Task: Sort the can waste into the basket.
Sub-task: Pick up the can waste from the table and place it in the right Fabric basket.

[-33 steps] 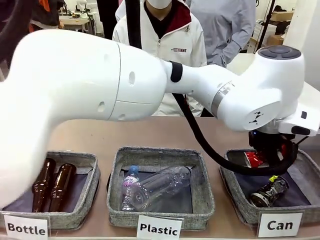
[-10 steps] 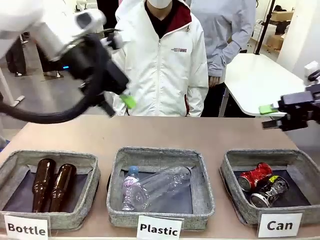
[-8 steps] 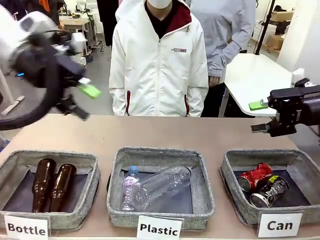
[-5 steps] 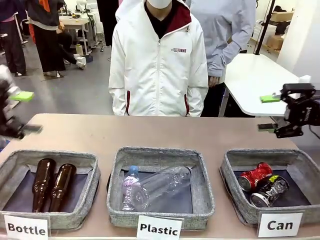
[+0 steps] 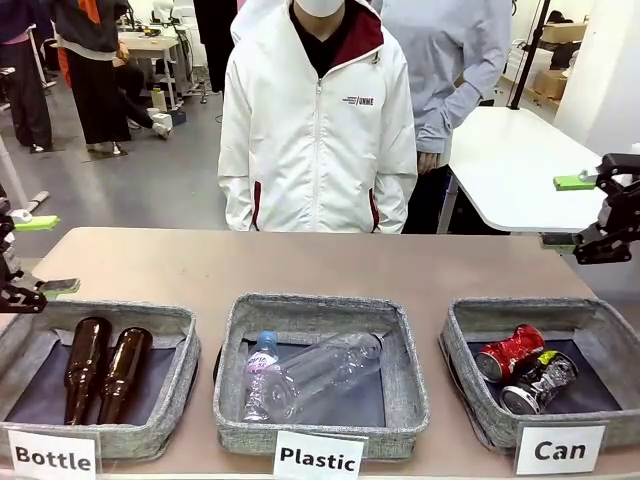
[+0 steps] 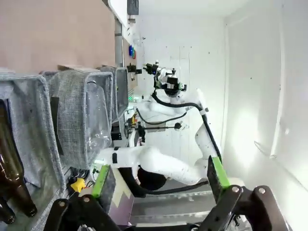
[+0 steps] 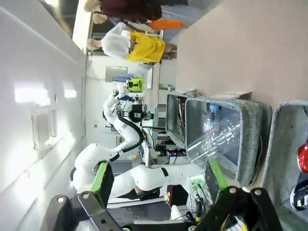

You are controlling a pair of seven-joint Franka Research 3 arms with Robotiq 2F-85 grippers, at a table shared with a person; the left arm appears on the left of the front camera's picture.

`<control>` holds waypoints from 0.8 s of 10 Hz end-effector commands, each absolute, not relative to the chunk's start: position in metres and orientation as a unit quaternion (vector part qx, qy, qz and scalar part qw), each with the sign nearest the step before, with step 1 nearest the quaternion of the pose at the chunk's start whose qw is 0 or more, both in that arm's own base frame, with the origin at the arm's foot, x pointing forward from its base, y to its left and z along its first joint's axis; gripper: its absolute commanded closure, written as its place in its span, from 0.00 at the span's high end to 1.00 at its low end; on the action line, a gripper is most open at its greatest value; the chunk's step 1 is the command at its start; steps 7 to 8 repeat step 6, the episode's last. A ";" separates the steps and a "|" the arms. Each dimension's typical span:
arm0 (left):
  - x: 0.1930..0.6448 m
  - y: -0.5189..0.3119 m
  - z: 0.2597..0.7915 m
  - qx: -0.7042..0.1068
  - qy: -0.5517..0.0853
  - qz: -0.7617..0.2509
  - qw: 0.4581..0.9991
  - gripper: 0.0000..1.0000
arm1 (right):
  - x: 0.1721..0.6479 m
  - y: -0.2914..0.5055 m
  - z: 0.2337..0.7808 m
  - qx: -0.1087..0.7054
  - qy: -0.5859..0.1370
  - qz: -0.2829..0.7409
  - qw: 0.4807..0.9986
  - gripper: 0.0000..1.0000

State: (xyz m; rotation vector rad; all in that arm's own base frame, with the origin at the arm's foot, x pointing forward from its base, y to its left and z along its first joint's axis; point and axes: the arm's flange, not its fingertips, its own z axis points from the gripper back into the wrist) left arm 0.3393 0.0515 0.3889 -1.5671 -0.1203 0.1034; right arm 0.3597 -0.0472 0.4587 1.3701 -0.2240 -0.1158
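Grey woven Can basket (image 5: 470, 385) w/ dark lining, white label, at desk's right end: shiny red crushed can (image 5: 509, 352), black/silver crushed can (image 5: 538, 381) w/ yellow-green marks. Brown glass bottles (image 5: 104, 366) in grey Bottle basket (image 5: 176, 390). Clear plastic bottles (image 5: 310, 375). Desk (image 5: 330, 265) tan. End effectors black, green pads.

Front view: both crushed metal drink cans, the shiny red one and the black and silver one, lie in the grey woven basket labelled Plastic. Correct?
Not quite. In the front view the red can and black and silver can lie in the basket labelled Can.
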 end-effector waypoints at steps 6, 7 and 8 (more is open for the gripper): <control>0.332 0.052 0.401 -0.700 -0.053 0.026 0.712 1.00 | 0.358 -0.039 0.459 0.632 -0.097 -0.057 0.767 1.00; 0.332 0.052 0.401 -0.700 -0.053 0.026 0.712 1.00 | 0.358 -0.039 0.459 0.632 -0.097 -0.057 0.767 1.00; 0.332 0.052 0.401 -0.700 -0.053 0.026 0.712 1.00 | 0.358 -0.039 0.459 0.632 -0.097 -0.057 0.767 1.00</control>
